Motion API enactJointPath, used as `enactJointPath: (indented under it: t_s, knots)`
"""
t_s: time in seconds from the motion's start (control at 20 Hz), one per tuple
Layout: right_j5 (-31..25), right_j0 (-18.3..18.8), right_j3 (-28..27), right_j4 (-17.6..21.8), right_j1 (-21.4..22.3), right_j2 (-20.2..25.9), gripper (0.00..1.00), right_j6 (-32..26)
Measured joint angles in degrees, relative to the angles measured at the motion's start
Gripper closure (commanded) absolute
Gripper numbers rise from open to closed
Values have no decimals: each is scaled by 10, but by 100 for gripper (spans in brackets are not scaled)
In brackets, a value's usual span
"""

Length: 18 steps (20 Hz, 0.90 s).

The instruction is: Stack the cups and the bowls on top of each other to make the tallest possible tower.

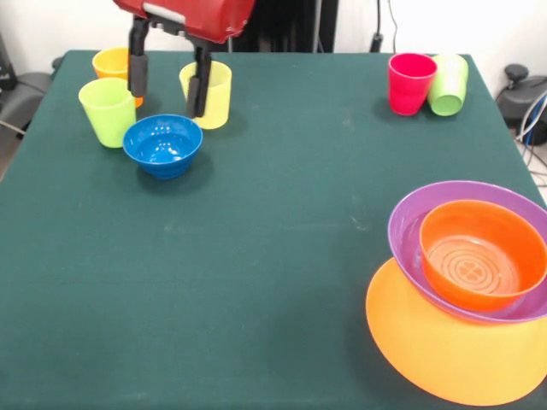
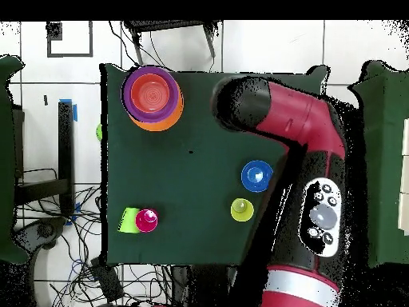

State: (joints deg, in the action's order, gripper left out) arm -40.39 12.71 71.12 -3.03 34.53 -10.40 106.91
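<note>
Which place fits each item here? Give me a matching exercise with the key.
Things:
1. blue bowl
2. red cup
3. red-orange bowl
4. yellow cup

Places:
A. inside the purple bowl
B. touching the tilted green cup
C. just behind the gripper, whose fingers are open
D. in front of the gripper, beside the lime cup

Pairs: 1-D, 2-B, 3-A, 4-C

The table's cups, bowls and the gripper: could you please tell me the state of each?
gripper: open, empty
blue bowl: upright, alone
red-orange bowl: nested in purple bowl
orange-yellow bowl: lowest
yellow cup: upright
lime cup: upright
orange cup: upright
red cup: upright
green cup: tilted
</note>
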Motion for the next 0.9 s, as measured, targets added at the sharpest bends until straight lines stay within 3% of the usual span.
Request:
enactJointPath:
  t_s: [0.35, 0.9]
  knots:
    - [30, 7, 91, 2, 25, -1, 0, 0]
    - [30, 5, 166, 4, 48, -1, 0, 0]
